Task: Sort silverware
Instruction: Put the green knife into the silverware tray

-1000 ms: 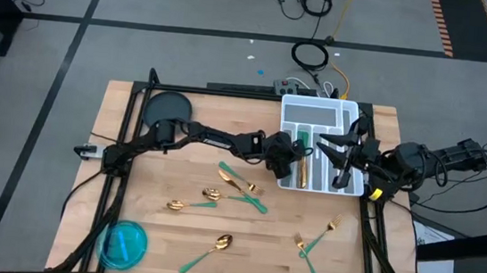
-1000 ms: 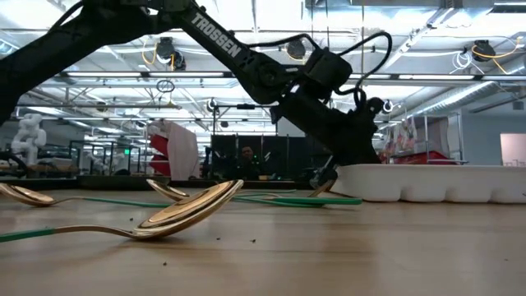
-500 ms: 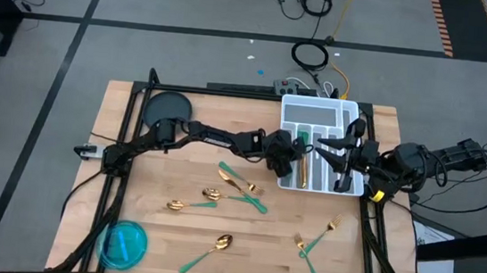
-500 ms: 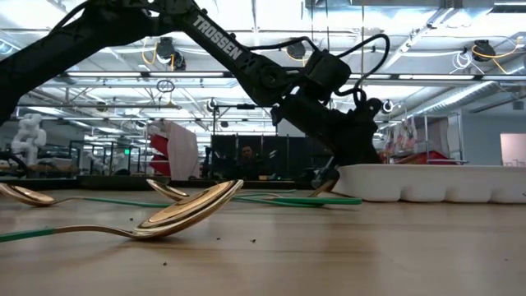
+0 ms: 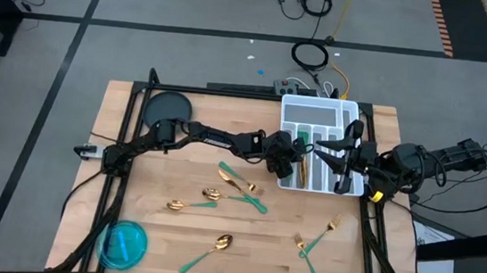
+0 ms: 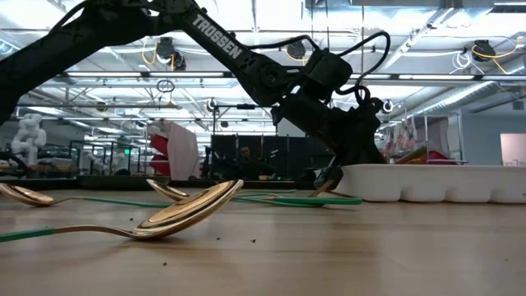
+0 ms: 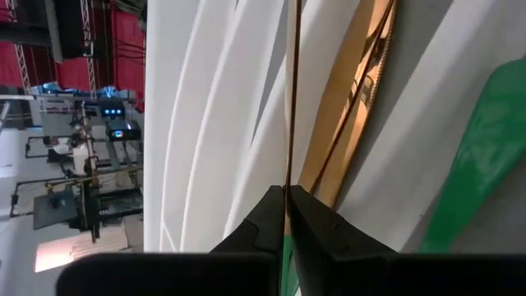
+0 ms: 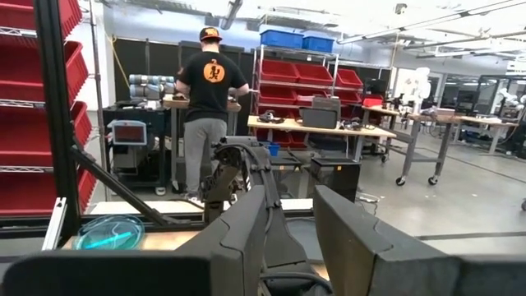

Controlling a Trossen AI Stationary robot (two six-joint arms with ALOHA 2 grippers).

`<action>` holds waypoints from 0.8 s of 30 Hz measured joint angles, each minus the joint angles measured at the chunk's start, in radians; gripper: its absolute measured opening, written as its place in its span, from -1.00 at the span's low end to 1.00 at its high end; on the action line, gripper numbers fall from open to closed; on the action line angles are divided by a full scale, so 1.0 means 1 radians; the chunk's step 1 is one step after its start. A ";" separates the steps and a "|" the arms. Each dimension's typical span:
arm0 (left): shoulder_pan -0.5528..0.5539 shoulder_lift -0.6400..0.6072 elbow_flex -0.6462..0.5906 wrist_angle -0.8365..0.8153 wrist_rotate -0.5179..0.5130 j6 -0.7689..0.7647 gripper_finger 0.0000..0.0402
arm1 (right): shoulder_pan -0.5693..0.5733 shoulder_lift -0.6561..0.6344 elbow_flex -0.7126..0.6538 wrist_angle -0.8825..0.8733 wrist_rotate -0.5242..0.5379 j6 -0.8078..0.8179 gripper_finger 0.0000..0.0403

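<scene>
The silverware has gold heads and green handles. Several forks (image 5: 239, 184) (image 5: 317, 236) and spoons (image 5: 210, 194) (image 5: 212, 246) lie flat on the wooden table, and a gold piece (image 5: 305, 170) lies in the white divided tray (image 5: 318, 117). My left gripper (image 5: 294, 153) is at the tray's left side, shut on one thin piece (image 7: 288, 99) seen edge-on. In the low view a gold tip (image 6: 408, 154) shows slanting above the tray's rim. My right gripper (image 5: 336, 159) hovers open over the tray's right part, touching nothing. My left gripper pinches the thin piece between its two fingertips (image 7: 265, 218), where the green handle (image 7: 285, 247) meets the gold blade (image 7: 287, 177). The fingers lie along the piece, which reaches forward over the tray's compartments. Whether its far end rests in the tray I cannot tell.
A blue bowl (image 5: 123, 243) sits at the table's near left corner, and a black round pad (image 5: 167, 107) at the far left. Bare wood lies between the scattered pieces. A person (image 8: 207, 107) stands at a bench in the room beyond.
My left gripper has stayed in place with the piece still pinched. In the low view a gold tip has come up above the tray's rim where none showed before. My right gripper has stayed open.
</scene>
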 joint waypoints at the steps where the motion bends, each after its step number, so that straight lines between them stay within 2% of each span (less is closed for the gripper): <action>1: -0.001 0.000 0.000 -0.002 0.000 0.000 -0.91 | 0.000 0.000 0.000 0.000 0.000 0.001 -0.51; 6: -0.009 0.000 0.000 -0.001 -0.010 0.000 -0.91 | 0.000 0.000 0.000 -0.004 0.000 0.016 -0.50; 11: -0.017 0.000 -0.002 0.046 -0.017 0.004 -0.91 | 0.000 0.000 0.000 -0.007 0.000 0.034 -0.40; 19: -0.019 0.000 -0.002 0.027 -0.025 -0.027 -0.91 | 0.000 0.000 0.000 -0.006 -0.001 0.050 -0.29; 24: -0.021 0.000 -0.002 0.023 -0.059 -0.094 -0.91 | 0.000 0.000 0.000 -0.005 -0.011 0.065 -0.28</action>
